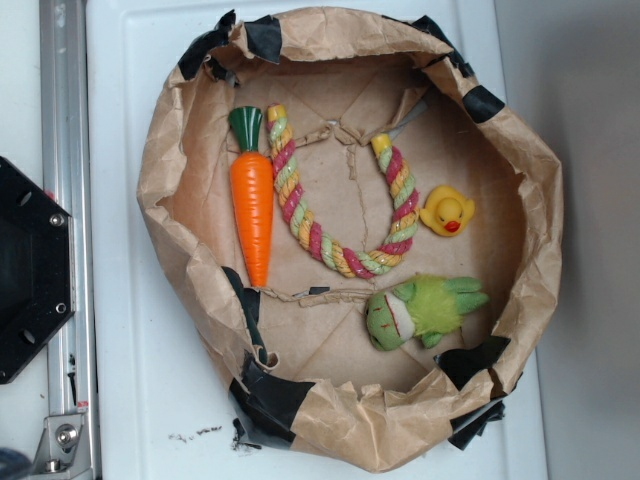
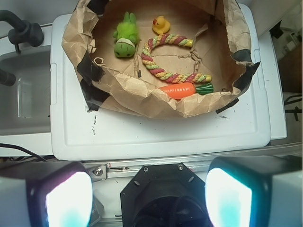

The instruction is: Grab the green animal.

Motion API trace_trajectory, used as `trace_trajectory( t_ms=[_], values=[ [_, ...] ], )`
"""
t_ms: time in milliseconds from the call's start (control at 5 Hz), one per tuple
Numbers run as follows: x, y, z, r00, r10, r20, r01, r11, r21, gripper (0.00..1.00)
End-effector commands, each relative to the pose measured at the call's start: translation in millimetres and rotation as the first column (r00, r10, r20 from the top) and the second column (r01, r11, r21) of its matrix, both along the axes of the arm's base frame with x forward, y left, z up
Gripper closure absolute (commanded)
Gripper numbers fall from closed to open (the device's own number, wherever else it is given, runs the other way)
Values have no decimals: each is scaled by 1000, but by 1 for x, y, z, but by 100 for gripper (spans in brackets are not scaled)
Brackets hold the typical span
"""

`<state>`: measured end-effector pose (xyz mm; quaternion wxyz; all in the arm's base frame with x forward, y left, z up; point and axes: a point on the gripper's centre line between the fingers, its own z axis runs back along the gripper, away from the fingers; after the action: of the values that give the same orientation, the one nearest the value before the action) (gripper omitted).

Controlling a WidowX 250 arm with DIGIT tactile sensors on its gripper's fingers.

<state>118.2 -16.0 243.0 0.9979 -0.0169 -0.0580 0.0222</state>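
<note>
White lid (image 1: 130, 400) under paper nest (image 1: 170, 150) with green animal (image 1: 425, 310).

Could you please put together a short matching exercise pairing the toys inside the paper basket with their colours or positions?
Things:
1. green animal
2. rubber duck
3. carrot
4. rope toy

Descriptions:
A. orange with a dark green top
B. curved into a U, striped pink, yellow and green
C. fuzzy lime body, red stitched mouth
D. yellow, lying next to the green plush

Pairs: 1-C, 2-D, 3-A, 4-B
</note>
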Motion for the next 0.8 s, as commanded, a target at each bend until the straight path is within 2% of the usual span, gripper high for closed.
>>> trace_trajectory(
  t_ms=[0, 200, 400, 600],
  values=[
    [0, 0, 0, 1000, 0, 0, 0, 1000, 0, 0],
    [50, 25, -48, 962, 239, -135, -233, 971, 60, 0],
    [108, 11, -67, 988, 129, 86, -121, 989, -85, 0],
    [152, 13, -85, 975, 146, 169, -119, 980, -158, 0]
  ],
)
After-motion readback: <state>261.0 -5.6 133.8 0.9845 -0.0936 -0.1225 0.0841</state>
